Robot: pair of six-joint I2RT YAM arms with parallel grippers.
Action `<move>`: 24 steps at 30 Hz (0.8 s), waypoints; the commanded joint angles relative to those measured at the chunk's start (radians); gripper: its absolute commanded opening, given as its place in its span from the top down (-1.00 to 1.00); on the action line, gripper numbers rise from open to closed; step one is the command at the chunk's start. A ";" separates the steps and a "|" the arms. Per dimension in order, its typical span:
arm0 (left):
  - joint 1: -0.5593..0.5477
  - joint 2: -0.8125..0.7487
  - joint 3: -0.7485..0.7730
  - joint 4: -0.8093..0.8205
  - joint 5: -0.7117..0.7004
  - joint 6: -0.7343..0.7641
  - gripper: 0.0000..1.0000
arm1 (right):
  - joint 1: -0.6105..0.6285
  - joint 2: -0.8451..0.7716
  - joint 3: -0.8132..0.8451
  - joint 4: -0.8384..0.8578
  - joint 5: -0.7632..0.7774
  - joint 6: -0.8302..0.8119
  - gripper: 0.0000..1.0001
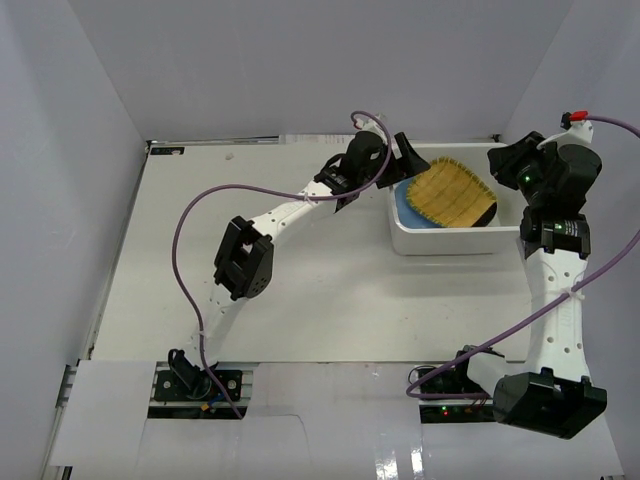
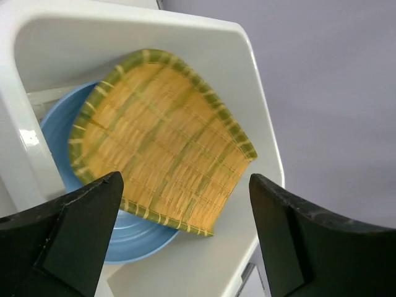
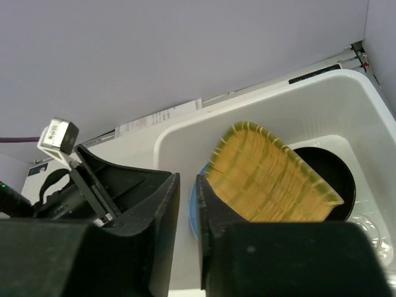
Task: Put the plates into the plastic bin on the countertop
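Observation:
The white plastic bin [image 1: 452, 243] stands at the far right of the countertop [image 1: 330, 290]. In it the squarish woven bamboo plate [image 1: 455, 193] lies tilted on the light blue plate [image 1: 404, 203]. My left gripper [image 1: 403, 160] hovers over the bin's far left corner, open and empty. In the left wrist view its fingers [image 2: 80, 229] stand wide apart over the bamboo plate [image 2: 161, 136], the blue plate [image 2: 59, 133] and the bin rim [image 2: 263, 111]. My right gripper [image 1: 503, 166] is shut and empty above the bin's far right. In the right wrist view, my right gripper [image 3: 187, 179] hangs over the bamboo plate [image 3: 266, 179] and a black plate [image 3: 337, 176] under it.
Pale grey walls close in the table at the back and both sides. The bin sits close to the right wall. The left arm's purple cable [image 1: 190, 250] loops over the left half of the table. The left gripper's body [image 3: 74, 185] shows in the right wrist view.

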 commanded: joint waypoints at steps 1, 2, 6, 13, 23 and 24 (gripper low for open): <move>0.001 -0.107 -0.036 0.026 -0.008 0.013 -0.93 | 0.002 -0.013 -0.028 0.045 0.000 -0.007 0.48; 0.001 -0.115 -0.036 0.033 -0.005 0.016 -0.96 | 0.002 -0.013 -0.036 0.043 0.008 -0.008 0.43; 0.002 -0.164 -0.038 0.049 0.015 0.035 -0.96 | 0.002 -0.025 -0.047 0.031 0.023 -0.019 0.31; 0.001 -0.373 -0.130 0.082 0.022 0.153 -0.96 | 0.002 -0.054 -0.033 0.014 -0.072 -0.014 -0.09; 0.001 -1.041 -0.680 -0.016 -0.072 0.495 -0.96 | 0.004 -0.282 -0.206 0.173 -0.305 0.088 -0.80; 0.001 -1.099 -0.776 -0.039 -0.159 0.503 -0.96 | 0.008 -0.303 -0.237 0.170 -0.302 0.090 -0.80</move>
